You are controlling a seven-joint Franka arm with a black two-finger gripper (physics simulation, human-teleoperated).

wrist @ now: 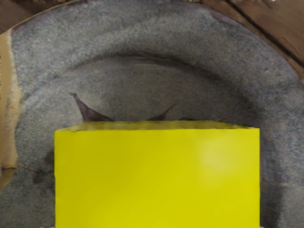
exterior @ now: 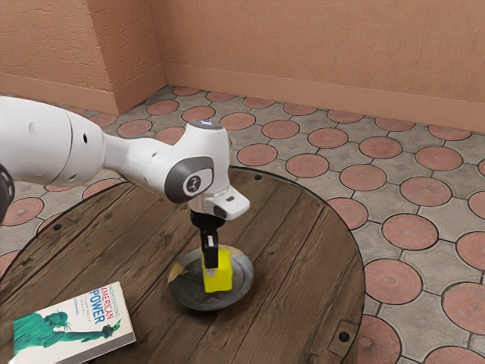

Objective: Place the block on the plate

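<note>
In the exterior view, we see a round wooden table (exterior: 303, 265), the "American Power" book (exterior: 64, 326) toward eight o'clock of the stoneware plate (exterior: 243, 279). Our gripper (exterior: 214, 269) is grasping the yellow block (exterior: 219, 283) over the plate's middle; whether they touch, we cannot tell.

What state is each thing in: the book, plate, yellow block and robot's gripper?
Book: closed, front cover up.
Plate: right side up, lying flat.
Block: at the plate; held or resting, can't tell.
Gripper: pointing down, at the block; open or shut, can't tell.
</note>
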